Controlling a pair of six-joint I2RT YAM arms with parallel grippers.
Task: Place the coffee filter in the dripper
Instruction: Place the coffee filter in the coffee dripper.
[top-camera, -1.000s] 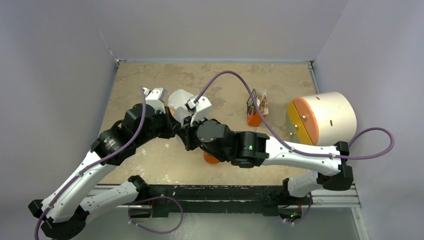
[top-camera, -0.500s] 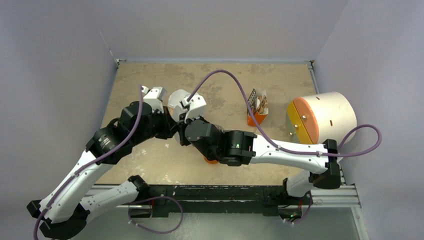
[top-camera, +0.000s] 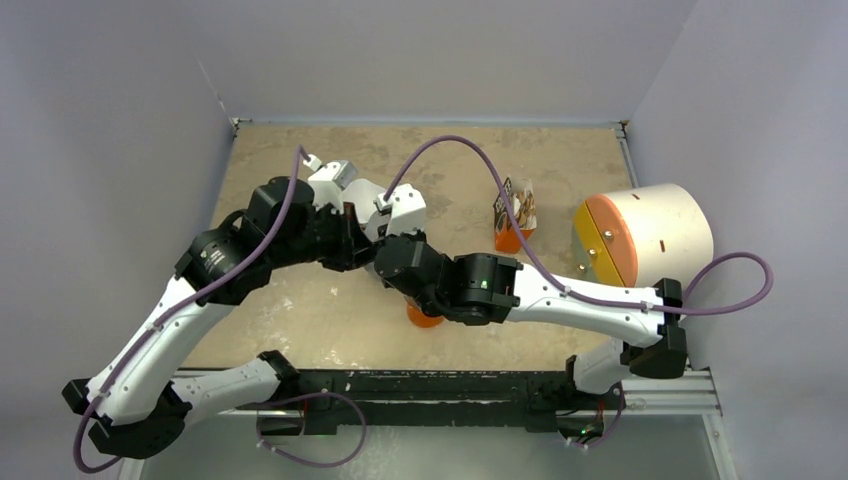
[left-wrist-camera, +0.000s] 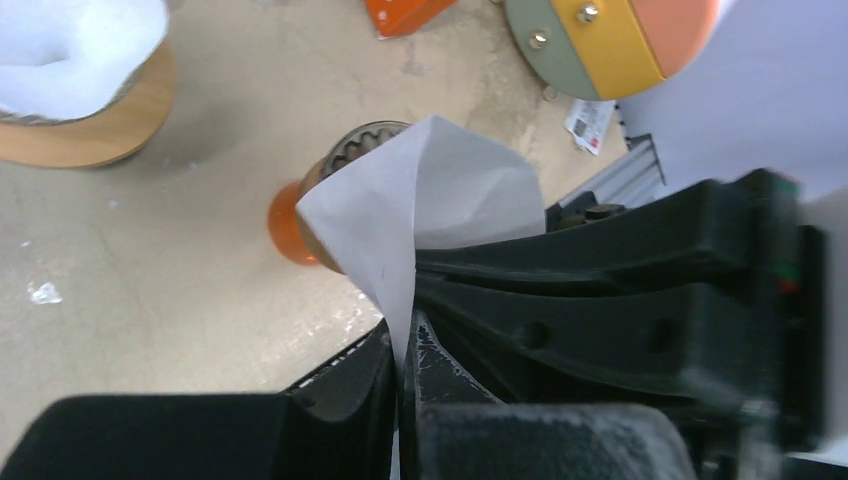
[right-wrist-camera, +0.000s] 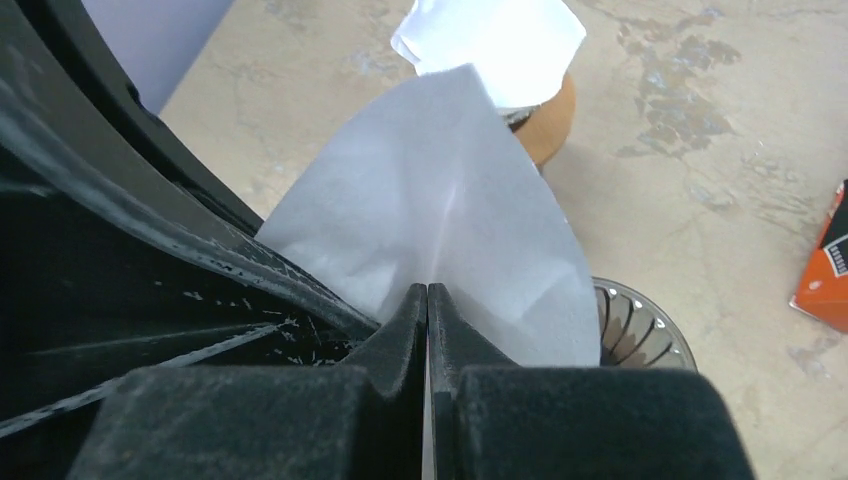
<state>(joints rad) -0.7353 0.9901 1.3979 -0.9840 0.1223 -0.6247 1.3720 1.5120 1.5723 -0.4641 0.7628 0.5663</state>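
Observation:
One white paper coffee filter (left-wrist-camera: 440, 195) is pinched by both grippers. My left gripper (left-wrist-camera: 405, 345) is shut on its lower edge. My right gripper (right-wrist-camera: 427, 300) is shut on its near edge, with the filter (right-wrist-camera: 440, 200) fanning out beyond the fingers. The dripper, with a clear ribbed cone (right-wrist-camera: 640, 325) and an orange base (left-wrist-camera: 285, 225), stands on the table just in front of and below the filter. In the top view only its orange base (top-camera: 424, 316) shows under the right arm, and the filter is hidden by the wrists.
A wooden holder (left-wrist-camera: 95, 125) with a stack of white filters (right-wrist-camera: 495, 40) stands close by, toward the back left. An orange packet (top-camera: 513, 222) stands right of centre. A large white cylinder with a yellow and orange face (top-camera: 640, 235) lies at the right edge.
Both wrists, joined at the filter, have moved back and to the right. They now cover part of the filter stack in the top view, and more of the dripper's orange base shows.

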